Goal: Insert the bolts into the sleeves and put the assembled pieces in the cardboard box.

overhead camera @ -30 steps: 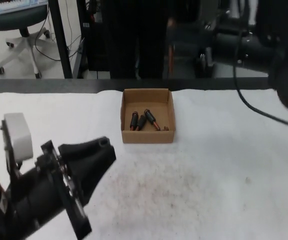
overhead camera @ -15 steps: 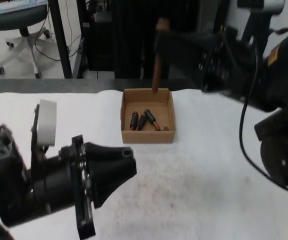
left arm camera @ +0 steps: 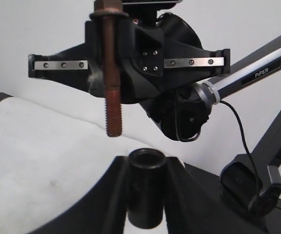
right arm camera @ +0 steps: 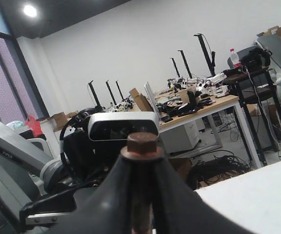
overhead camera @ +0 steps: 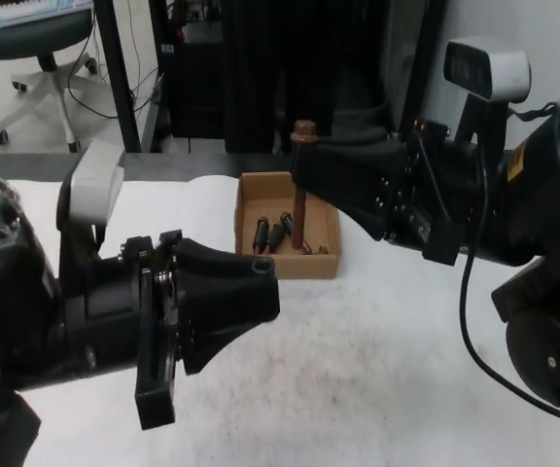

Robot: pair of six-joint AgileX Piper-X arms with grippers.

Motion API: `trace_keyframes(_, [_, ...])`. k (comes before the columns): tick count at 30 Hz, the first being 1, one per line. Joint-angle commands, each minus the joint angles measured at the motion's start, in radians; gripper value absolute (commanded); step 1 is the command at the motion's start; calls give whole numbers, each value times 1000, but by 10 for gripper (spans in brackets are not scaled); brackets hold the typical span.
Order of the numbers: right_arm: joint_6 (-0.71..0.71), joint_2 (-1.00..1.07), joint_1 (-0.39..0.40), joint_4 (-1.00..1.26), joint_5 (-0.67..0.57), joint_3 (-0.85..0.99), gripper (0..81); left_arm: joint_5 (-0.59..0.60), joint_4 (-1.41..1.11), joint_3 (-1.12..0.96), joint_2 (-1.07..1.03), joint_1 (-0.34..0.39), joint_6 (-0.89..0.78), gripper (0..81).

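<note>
Black sleeve (overhead camera: pixel 260 263), upright with its mouth up, is clamped in the left gripper (overhead camera: pixel 265 287), just on the near side of the box (overhead camera: pixel 309 266). Rust-brown bolt (overhead camera: pixel 301 199) hangs head up and thread down, pinched below its head between the fingers of the right gripper (overhead camera: pixel 304 167). In the high view it stands in front of the box's inside.

In the left wrist view the bolt's tip (left arm camera: pixel 114 127) is clear above the sleeve's mouth (left arm camera: pixel 147 161). It is apart from the mouth and a little to one side of the bore.

Change: both parts have just been brought together at the box's near side. Judged from this, the step in hand is alignment. The tip must be centred over the bore before the bolt is lowered, and a tip caught on the sleeve's rim could tilt the bolt in its grip.

Inside the box lie three assembled pieces (overhead camera: pixel 275 233), so this pair looks to be a later one.

Against one second ago: the left gripper was low and well to the near side of the box, and the bolt was a blur beyond the box's far side. Half a second ago the bolt hung over the box's far wall and the sleeve sat farther from the near wall. The box, its contents and the white bench cover (overhead camera: pixel 406 370) are unmoved.
</note>
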State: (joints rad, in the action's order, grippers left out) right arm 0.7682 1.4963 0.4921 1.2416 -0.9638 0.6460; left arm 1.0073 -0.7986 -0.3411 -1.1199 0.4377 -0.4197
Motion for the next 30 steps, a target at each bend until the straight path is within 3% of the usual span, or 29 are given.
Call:
trace_keyframes(1, [-5, -11, 6, 10, 17, 1, 8, 32, 37, -11, 3, -1, -13, 2])
trace_keyframes(10, [-5, -11, 57, 10, 19, 3, 8, 34, 88, -11, 3, -1, -8, 2])
trace_keyframes(30, [-25, -11, 80, -77, -7, 1, 8, 34, 85, -11, 3, -1, 1, 2])
